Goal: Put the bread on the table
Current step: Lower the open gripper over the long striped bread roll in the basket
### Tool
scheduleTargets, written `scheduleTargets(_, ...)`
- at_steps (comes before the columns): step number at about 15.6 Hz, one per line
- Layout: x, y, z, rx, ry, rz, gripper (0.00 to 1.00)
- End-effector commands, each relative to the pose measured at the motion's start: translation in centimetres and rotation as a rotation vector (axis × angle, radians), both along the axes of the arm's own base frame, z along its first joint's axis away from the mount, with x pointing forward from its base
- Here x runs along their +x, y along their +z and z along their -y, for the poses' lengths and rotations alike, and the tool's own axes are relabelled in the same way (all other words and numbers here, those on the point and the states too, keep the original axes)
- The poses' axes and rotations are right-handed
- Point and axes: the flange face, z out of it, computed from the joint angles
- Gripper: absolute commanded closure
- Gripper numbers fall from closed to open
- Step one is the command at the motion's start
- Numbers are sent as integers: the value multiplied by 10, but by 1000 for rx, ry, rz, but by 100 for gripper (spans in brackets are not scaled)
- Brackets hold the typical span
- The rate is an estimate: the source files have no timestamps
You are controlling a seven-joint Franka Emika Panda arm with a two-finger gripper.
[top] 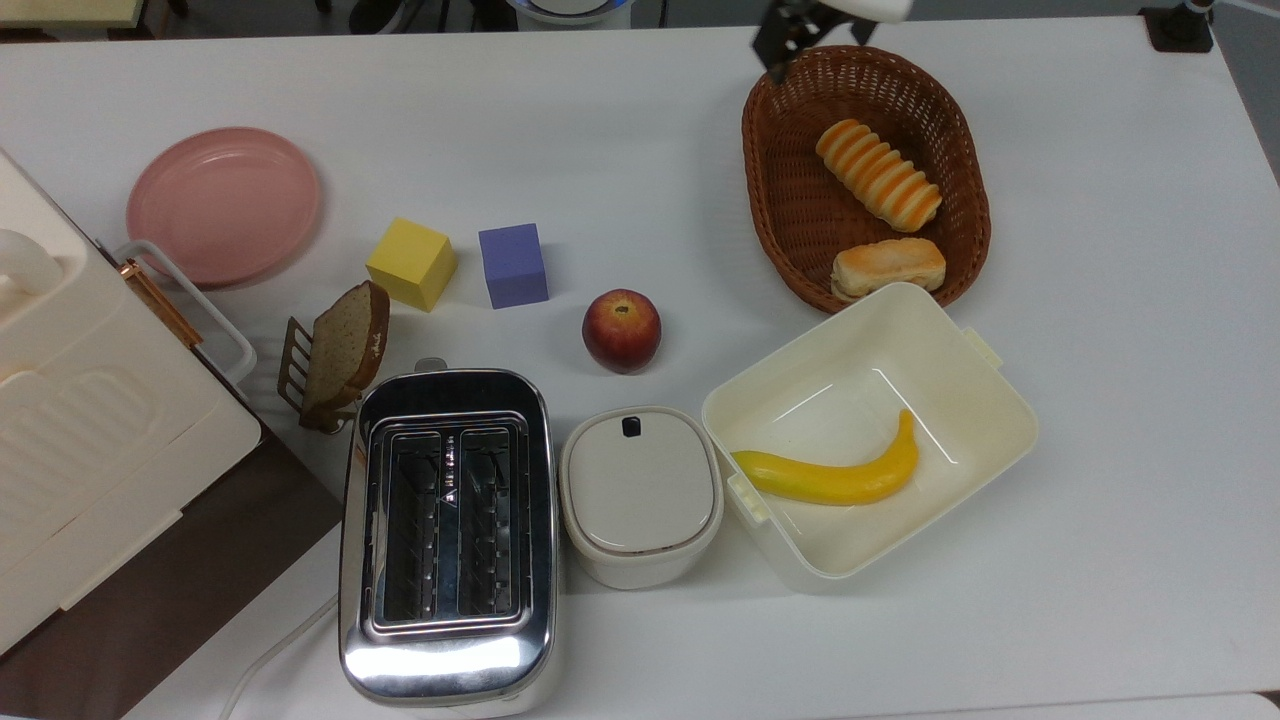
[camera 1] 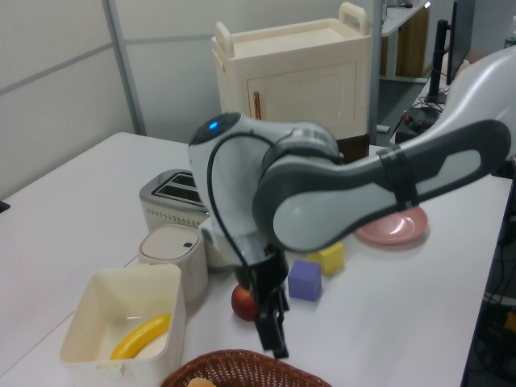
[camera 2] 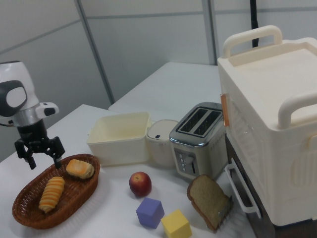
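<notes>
The bread [top: 878,188], a ridged roll striped orange and cream, lies inside the brown wicker basket [top: 752,150] on the white table [top: 640,130]. In the right view the bread [camera 2: 51,194] rests at the basket's [camera 2: 29,218] near side. My gripper [camera 2: 42,158] hangs open high above the basket's far rim, well above the bread and apart from it, with nothing between its fingers. In the top view the gripper [top: 812,32] sits at the frame's upper edge over the basket's rim. The left view has the gripper [camera 1: 272,326] pointing down above the basket [camera 1: 242,359].
A short golden bun [top: 888,265] shares the basket. An open cream box [top: 985,400] holding a banana [top: 835,478] touches the basket. An apple [top: 621,330], purple cube [top: 513,264], yellow cube [top: 411,263], pink plate [top: 223,204], toaster [top: 447,535], lidded pot [top: 640,493], toast slice [top: 344,347] and cabinet [top: 90,440] stand around.
</notes>
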Motion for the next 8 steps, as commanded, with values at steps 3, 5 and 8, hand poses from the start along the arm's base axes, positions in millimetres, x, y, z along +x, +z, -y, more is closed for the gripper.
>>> scheduleTargets(3,-25,-55,-47,33,-41,164,0)
scheduleTargets(5,-31,-63,-55,32,-56,190,0)
scheduleTargets(8,-39,-78,-64,38,-29,199,0)
